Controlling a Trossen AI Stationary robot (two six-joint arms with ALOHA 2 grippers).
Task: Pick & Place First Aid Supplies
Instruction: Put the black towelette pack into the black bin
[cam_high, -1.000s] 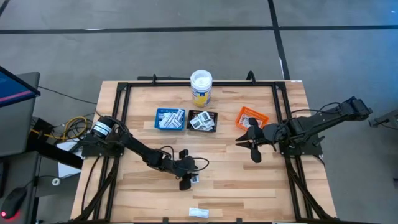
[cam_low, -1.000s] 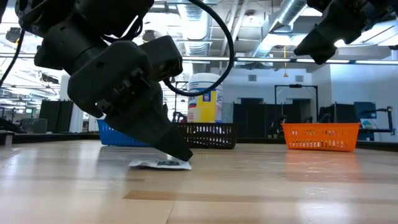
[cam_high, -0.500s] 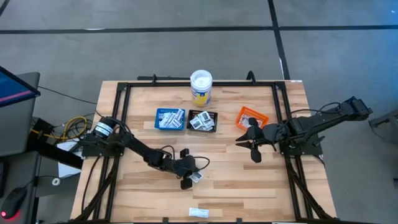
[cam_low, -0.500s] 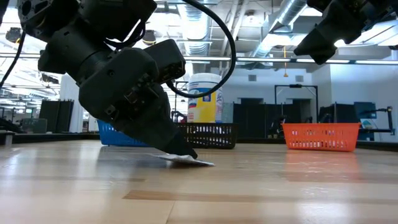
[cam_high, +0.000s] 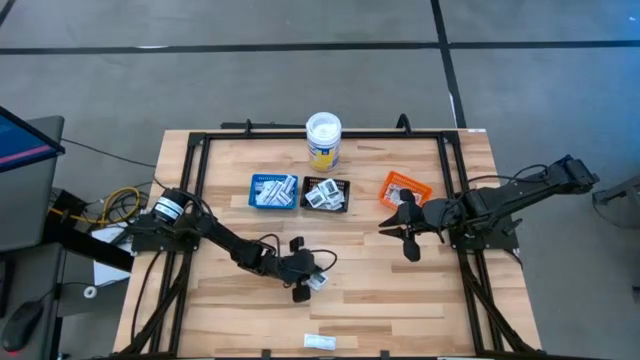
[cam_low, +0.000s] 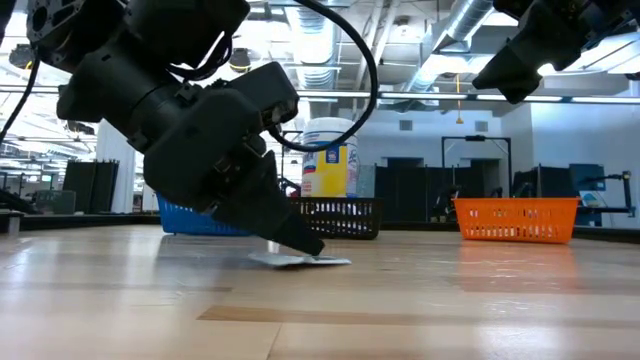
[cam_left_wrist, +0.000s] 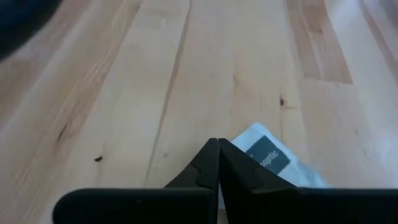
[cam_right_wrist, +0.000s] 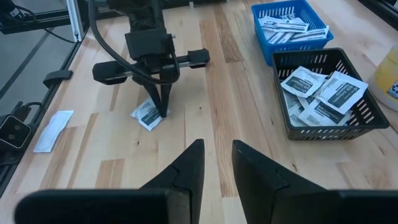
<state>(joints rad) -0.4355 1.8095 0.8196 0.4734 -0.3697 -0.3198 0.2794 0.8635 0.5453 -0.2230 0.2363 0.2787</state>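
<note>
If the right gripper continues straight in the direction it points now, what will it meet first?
Probably bare table first; the right gripper slants down at it. Beyond lie the left gripper and its packet, though depth is unclear.

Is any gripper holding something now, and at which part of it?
The left gripper pinches the white packet at one edge, on the table. The right gripper holds nothing.

— What's different at the left gripper?

— A second ago its fingers stood apart over the white packet; now they are pressed together, tips on the packet's edge.

— And the packet?

— In the low view it has slid toward three o'clock, out from under the gripper. From above, it has shifted toward one o'clock, next to the fingertips.
</note>
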